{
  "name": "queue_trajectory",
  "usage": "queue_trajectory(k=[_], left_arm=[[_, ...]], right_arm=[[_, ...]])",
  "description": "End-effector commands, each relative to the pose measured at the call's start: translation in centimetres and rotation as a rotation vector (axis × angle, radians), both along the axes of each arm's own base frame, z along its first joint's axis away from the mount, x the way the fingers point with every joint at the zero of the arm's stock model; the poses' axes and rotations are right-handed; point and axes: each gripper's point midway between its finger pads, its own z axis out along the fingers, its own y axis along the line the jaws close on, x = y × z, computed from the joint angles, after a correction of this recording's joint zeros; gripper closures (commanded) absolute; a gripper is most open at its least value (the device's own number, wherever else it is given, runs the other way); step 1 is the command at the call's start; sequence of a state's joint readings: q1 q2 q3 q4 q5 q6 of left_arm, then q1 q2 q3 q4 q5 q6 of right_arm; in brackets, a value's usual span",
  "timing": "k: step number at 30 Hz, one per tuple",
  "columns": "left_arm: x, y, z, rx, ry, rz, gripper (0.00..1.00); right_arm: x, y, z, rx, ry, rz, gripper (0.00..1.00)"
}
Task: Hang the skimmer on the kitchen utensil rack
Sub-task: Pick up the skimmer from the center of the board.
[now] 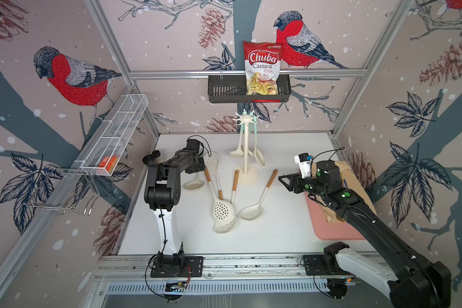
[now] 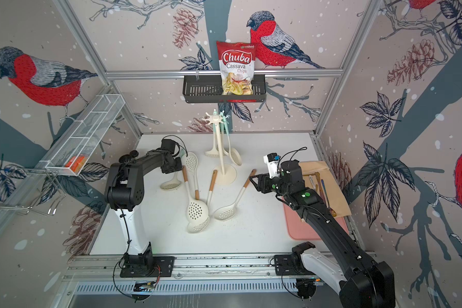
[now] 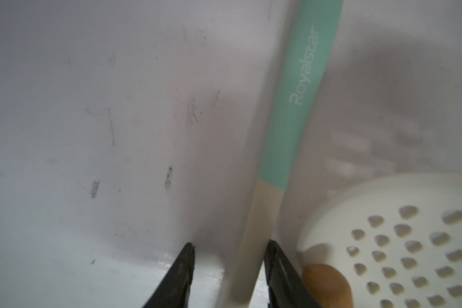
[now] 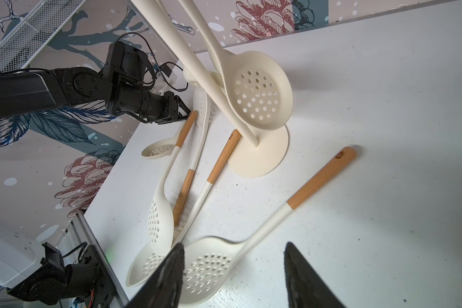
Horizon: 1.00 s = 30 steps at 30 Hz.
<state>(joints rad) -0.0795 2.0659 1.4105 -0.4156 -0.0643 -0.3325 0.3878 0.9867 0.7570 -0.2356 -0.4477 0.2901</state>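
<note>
1. Clutter in front of the kitchen utensil rack [image 1: 247, 172]: four wood-handled skimmers [image 1: 222, 210] lie fanned on the table [image 1: 278, 234], some overlapping, one handle end at the rack's base.
2. Three hanging utensils [image 1: 259, 157] dangle from the rack's top.
3. Left of the rack, the mint-handled skimmer [image 3: 291, 106] lies flat. The left gripper [image 3: 230, 242] straddles its cream shaft, jaws apart, with a gap on one side.
4. A perforated head [image 3: 398, 240] crowds that shaft.
5. Right of the rack, the right gripper [image 4: 234, 244] hovers, jaws apart, nothing between them.
6. In both top views the left arm covers most of the mint handle.
</note>
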Motion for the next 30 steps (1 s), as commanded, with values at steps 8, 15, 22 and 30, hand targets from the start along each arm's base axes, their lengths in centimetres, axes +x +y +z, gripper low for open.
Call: queue_trajectory(k=[8, 15, 22, 30], left_arm=[[-1.7, 0.4, -0.7, 0.009, 0.041, 0.007, 0.83], [-2.8, 0.6, 8.3, -0.027, -0.175, 0.057, 1.0], [-8.0, -1.5, 18.9, -0.173, -0.46, 0.015, 1.0], [-16.2, -10.5, 28.0, -0.454, -0.757, -0.286, 1.0]], right_arm=[[0.2, -0.1, 1.6, 0.017, -0.071, -0.038, 0.42], [-3.1, 1.9, 4.8, 0.126, -0.269, -0.148, 0.43], [-7.8, 7.7, 7.5, 0.271, -0.396, -0.051, 0.38], [-8.7, 13.1, 11.7, 0.554, -0.335, 0.159, 0.36]])
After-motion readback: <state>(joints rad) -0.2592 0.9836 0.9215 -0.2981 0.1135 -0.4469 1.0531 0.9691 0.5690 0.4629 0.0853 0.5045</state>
